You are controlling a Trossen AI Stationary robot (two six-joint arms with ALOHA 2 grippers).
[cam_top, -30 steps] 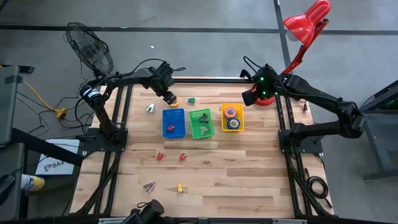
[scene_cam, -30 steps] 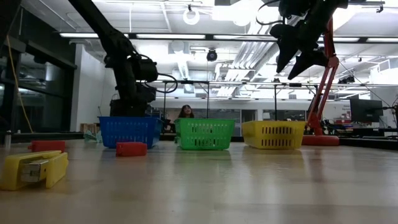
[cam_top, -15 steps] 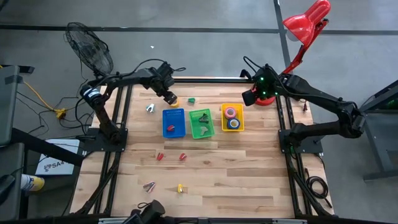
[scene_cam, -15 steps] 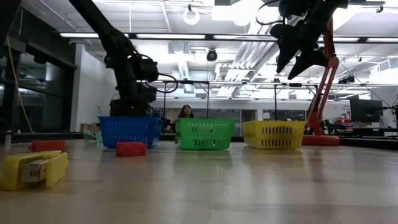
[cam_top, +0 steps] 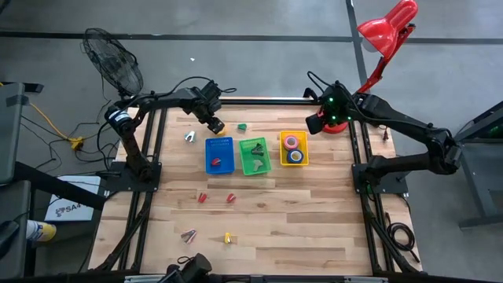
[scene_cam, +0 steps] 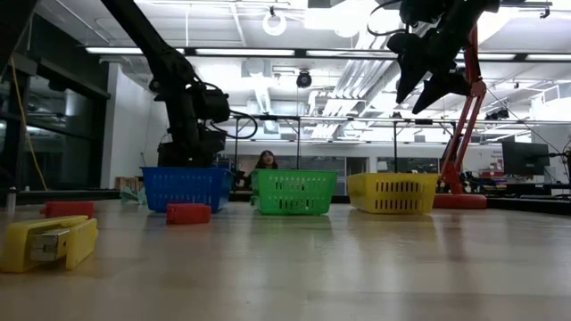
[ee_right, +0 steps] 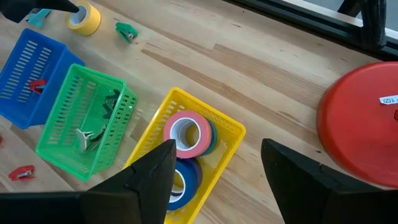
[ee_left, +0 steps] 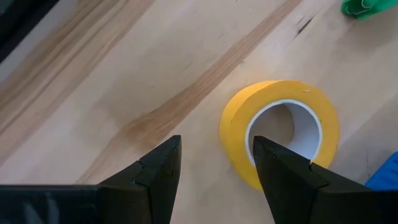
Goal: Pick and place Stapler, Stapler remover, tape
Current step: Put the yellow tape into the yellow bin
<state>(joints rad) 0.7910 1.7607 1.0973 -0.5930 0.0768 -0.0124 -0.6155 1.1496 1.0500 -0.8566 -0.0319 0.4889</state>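
We see the left gripper low over the wooden bench, fingers apart, just beside the yellow ring-shaped tape roll, which lies flat behind the blue plastic basket near the bench's far edge. Bare wood spreads around the roll away from that basket. The right gripper hangs high with fingers apart beyond the yellow plastic basket, which holds pink and blue tape rolls.
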